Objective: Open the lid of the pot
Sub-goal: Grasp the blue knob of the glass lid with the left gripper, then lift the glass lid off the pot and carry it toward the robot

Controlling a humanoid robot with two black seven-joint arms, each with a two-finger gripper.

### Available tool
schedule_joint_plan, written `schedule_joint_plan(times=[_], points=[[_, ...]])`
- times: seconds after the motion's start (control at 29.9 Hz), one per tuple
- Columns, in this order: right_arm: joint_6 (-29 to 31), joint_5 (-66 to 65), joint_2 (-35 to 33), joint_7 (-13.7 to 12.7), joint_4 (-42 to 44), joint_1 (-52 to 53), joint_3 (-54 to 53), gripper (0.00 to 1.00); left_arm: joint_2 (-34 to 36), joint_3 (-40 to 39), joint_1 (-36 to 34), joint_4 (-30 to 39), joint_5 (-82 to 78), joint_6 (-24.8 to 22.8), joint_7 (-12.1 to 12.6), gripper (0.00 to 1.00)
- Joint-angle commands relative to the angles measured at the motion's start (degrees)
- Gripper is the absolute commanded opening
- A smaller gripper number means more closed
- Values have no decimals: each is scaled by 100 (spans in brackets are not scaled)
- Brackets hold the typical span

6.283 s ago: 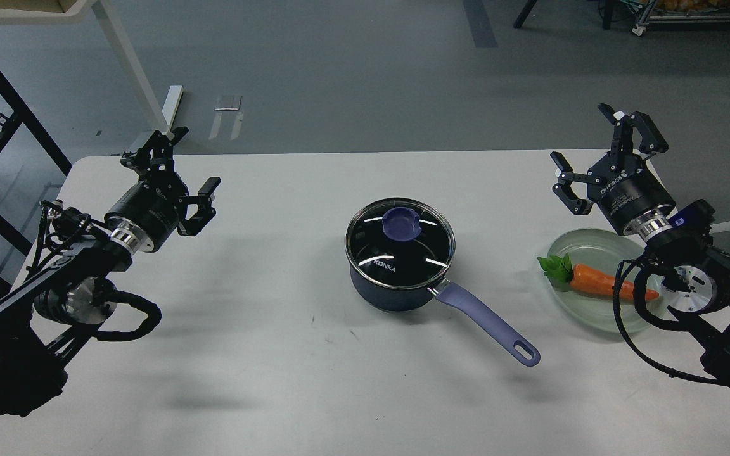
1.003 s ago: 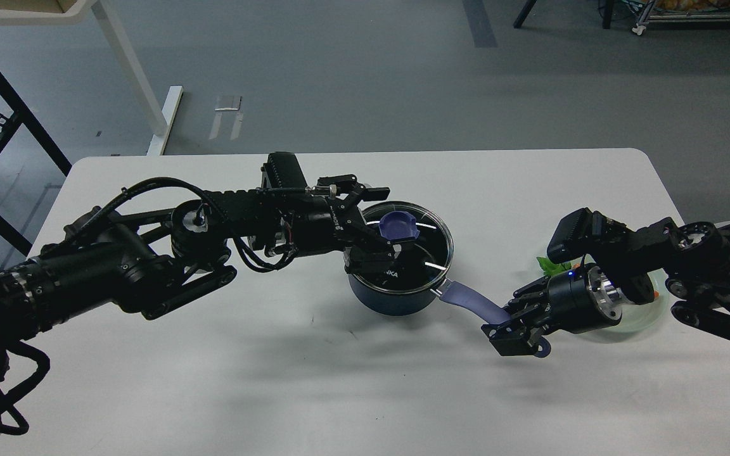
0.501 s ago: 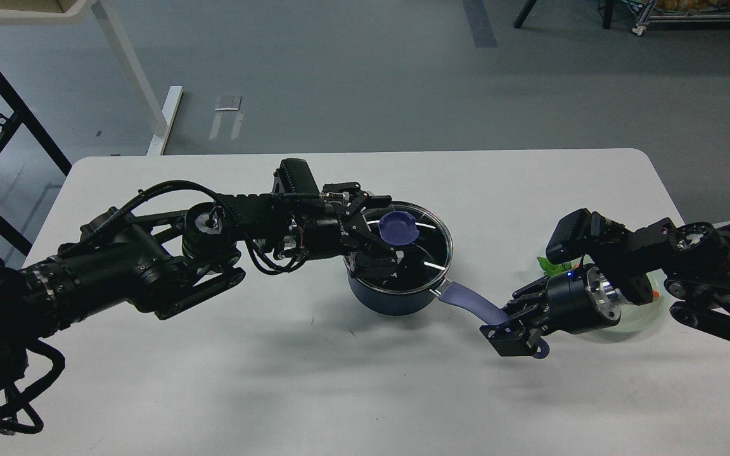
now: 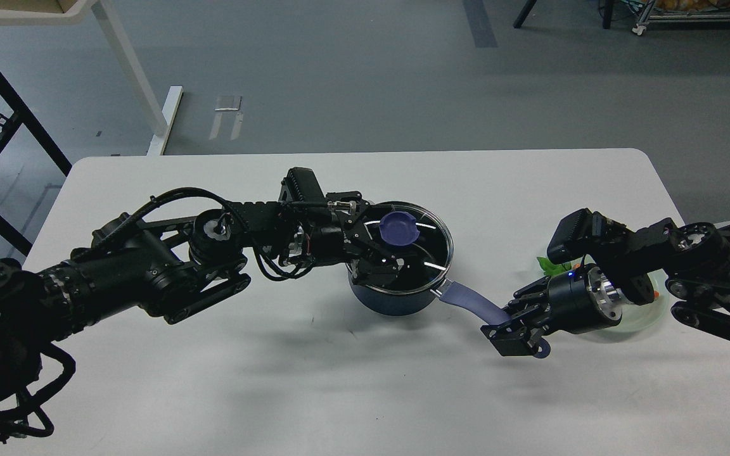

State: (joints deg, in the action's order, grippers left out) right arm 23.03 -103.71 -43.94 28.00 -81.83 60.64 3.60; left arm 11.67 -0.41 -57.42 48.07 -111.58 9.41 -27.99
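Observation:
A dark blue pot (image 4: 390,297) stands mid-table with a glass lid (image 4: 431,247) on it. The lid has a purple knob (image 4: 400,228). My left gripper (image 4: 381,239) reaches in from the left over the lid. It is open, with one finger behind the knob's left side and one in front of it, and the knob shows just right of them. My right gripper (image 4: 512,334) is shut on the far end of the pot's purple handle (image 4: 471,300), low at the table.
A pale green plate (image 4: 653,309) lies at the right behind my right arm, with green leaves (image 4: 546,266) showing at its left edge. The white table (image 4: 314,380) ends close beyond the plate.

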Motion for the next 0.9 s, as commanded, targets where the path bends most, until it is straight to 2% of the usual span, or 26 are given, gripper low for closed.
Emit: schedule_joint_plan(times=[0.0, 0.2, 0.37, 0.5, 0.63, 0.67, 0.87], points=[[0, 0, 0, 0, 0, 0, 0, 29, -7, 6, 12, 0, -4, 26, -1, 96], [0, 0, 9, 0, 0, 0, 0, 29, -95, 6, -14, -192, 4, 123, -1, 80], [0, 0, 9, 0, 0, 0, 0, 29, -121, 6, -32, -228, -4, 158, -1, 77], [0, 0, 9, 0, 0, -17, 0, 29, -130, 15, -41, -228, -4, 167, -1, 64], [0, 0, 9, 0, 0, -26, 0, 29, -113, 23, -76, -211, -13, 176, -1, 41], [0, 0, 9, 0, 0, -26, 0, 29, -112, 23, -76, -176, -13, 176, -1, 38], [0, 8, 0, 0, 0, -26, 0, 29, 141, 15, -339, 219, 22, 176, -1, 38]])
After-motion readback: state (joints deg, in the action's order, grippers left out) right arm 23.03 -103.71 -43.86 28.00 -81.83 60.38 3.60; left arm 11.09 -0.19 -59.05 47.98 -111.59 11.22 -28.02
